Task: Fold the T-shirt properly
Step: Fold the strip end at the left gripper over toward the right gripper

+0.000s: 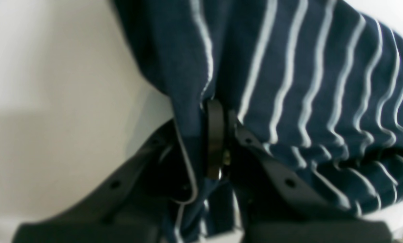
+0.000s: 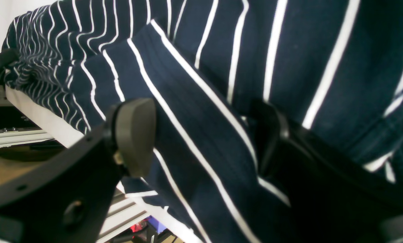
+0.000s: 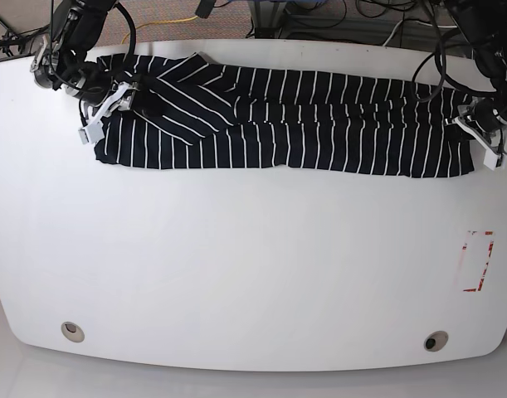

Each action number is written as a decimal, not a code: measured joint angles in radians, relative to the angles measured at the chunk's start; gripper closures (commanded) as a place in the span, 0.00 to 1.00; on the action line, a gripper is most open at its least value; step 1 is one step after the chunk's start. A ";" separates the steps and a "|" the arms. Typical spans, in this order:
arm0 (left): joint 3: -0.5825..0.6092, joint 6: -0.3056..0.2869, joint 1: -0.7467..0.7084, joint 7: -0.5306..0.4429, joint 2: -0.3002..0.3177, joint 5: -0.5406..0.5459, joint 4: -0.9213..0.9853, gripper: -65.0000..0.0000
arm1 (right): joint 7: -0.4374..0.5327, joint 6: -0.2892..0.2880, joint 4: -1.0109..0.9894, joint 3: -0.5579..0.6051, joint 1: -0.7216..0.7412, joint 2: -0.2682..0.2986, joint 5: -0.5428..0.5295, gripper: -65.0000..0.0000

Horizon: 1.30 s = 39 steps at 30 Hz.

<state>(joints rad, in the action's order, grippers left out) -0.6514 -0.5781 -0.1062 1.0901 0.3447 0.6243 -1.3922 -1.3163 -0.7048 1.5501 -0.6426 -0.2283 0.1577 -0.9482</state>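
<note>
No readable words, numbers, labels or brand names appear in any view. The only sign-like mark is a red and white rectangular outline [image 3: 477, 261] near the right edge of the white table [image 3: 253, 274]; it carries no legible text.

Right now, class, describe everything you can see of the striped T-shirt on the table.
The T-shirt is soft dark navy fabric with thin white stripes. It lies as a long, flattened band across the far side of the white table, one flap folded diagonally over it near the base view's left end. The left gripper is shut on the cloth's edge at the band's right end; the right gripper stands open, with fabric between its fingers at the other end.
</note>
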 measured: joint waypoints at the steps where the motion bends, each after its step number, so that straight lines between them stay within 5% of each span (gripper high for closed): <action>1: -0.001 -0.001 -0.016 0.000 -0.007 0.006 -0.045 0.97 | 0.000 0.000 0.000 0.000 0.000 0.000 0.000 0.36; 5: 0.044 0.004 -0.073 0.010 -0.052 -0.019 -0.257 0.97 | -0.001 0.000 0.000 -0.002 0.000 0.000 0.000 0.36; 11: 0.284 -0.006 -0.120 0.022 -0.105 0.023 -0.530 0.95 | 0.000 -0.001 0.000 -0.001 0.001 0.000 -0.003 0.36; 22: 0.599 -0.003 -0.090 0.050 -0.260 -0.135 -0.520 0.92 | -0.009 -0.002 -0.002 0.003 0.022 -0.002 0.007 0.36; 27: 0.640 -0.002 -0.093 0.060 -0.317 -0.225 -0.519 0.81 | -0.009 -0.002 -0.004 0.002 0.028 -0.003 0.009 0.36; 33: 0.678 -0.002 -0.074 0.060 -0.328 -0.235 -0.519 0.65 | -0.011 -0.002 -0.005 0.002 0.028 -0.002 0.008 0.36; 39: 0.853 0.001 -0.037 0.064 -0.354 -0.224 -0.521 0.63 | -0.012 -0.002 -0.005 0.001 0.030 -0.002 0.006 0.36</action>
<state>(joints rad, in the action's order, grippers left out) 0.2012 -0.5774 -0.1436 1.1545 -0.0093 0.4007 -1.9129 -1.3281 -0.7063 1.5455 -0.6418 -0.1986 0.1555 -0.9417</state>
